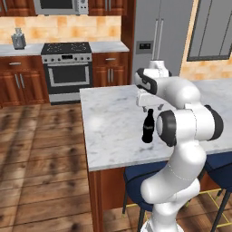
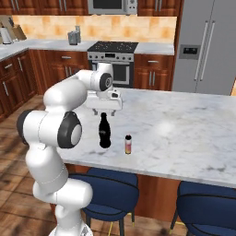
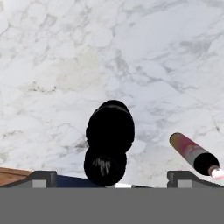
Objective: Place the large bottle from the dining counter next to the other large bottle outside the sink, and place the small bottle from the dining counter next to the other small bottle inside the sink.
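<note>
A white marble dining counter (image 2: 184,129) is seen with 2 bottles standing upright near its front edge. The large black bottle (image 2: 105,131) is positioned directly beneath the gripper (image 2: 103,112), whose fingers are spread wide on either side above its cap, not touching it. The small bottle (image 2: 128,144), pinkish with a dark cap, is seen just beside it, at 3 o'clock

Large bottle (image 2: 105,132) on the dining counter (image 2: 184,133) — small bottle (image 2: 128,144) just beside.
</note>
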Controlling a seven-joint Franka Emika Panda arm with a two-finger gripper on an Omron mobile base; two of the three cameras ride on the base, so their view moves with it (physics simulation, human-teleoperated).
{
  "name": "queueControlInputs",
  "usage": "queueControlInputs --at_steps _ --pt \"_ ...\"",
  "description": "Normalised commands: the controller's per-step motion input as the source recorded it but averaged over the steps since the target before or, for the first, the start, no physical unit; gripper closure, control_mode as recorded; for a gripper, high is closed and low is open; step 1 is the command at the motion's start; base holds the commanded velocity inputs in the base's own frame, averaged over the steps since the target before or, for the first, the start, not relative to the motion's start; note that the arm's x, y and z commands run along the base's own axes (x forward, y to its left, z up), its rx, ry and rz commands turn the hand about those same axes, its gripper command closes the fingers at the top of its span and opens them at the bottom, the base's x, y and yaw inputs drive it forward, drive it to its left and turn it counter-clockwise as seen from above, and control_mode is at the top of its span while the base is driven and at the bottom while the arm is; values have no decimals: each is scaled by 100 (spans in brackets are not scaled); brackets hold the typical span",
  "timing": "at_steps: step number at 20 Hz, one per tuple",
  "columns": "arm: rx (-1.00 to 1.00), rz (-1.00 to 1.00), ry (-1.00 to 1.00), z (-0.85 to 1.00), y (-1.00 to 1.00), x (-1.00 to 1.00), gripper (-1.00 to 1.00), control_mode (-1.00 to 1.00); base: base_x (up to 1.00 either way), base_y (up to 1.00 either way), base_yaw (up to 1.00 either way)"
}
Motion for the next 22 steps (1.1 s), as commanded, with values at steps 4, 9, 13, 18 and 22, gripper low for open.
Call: queueControlInputs --at_steps 4,9,13,18,22 --pt "0 0 0 -3 0 8 -100 -100 0 0 0" --pt "0 0 0 -1 0 9 -100 -100 0 0 0" --pt "0 0 0 -3 0 0 -100 -100 0 0 0" --pt "0 0 0 -24 0 0 -100 -100 0 0 0" --pt "0 0 0 -10 0 0 -100 -100 0 0 0"
